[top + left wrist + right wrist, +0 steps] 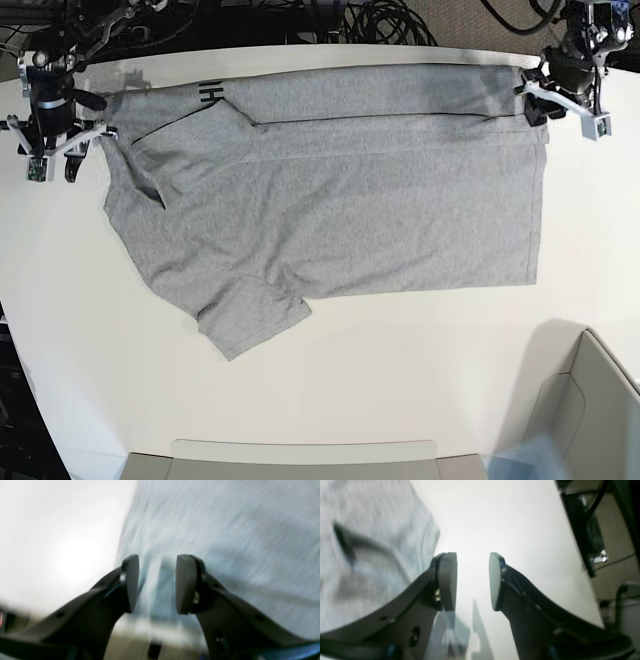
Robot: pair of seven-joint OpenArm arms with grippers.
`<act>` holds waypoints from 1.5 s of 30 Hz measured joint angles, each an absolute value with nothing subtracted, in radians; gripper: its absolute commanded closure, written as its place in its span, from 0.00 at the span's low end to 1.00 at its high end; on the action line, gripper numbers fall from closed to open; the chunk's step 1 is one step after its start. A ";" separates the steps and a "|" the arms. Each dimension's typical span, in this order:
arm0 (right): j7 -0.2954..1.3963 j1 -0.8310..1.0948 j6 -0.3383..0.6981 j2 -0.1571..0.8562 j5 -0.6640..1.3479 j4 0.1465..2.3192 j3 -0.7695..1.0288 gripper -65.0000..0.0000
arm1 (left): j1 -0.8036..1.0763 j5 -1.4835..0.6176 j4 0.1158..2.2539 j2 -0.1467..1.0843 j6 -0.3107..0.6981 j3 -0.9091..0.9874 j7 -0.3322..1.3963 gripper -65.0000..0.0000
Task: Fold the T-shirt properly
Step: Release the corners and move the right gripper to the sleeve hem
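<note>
The heather-grey T-shirt (340, 210) lies spread flat on the white table (400, 380). Its far edge is folded over in a strip, with black lettering (208, 93) showing at the far left. My left gripper (532, 103) hovers at the shirt's far right corner. In the left wrist view it (157, 583) is open, with blurred grey fabric (225, 530) below. My right gripper (58, 165) is beside the shirt's left edge. In the right wrist view it (473, 580) is open over bare table, with the shirt (370, 542) to its left.
A grey bin (600, 400) stands at the near right corner and a grey tray rim (300, 458) at the near edge. Black cables (380, 20) lie behind the table. A dark stand (590, 530) shows past the table edge in the right wrist view.
</note>
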State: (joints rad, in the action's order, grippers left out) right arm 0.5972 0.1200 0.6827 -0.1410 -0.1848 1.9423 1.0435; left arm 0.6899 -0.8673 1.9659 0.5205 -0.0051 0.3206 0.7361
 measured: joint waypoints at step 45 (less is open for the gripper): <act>0.580 -0.278 0.683 0.038 -0.538 1.209 0.639 0.67 | 0.360 -0.860 1.961 0.275 -0.002 0.324 0.891 0.62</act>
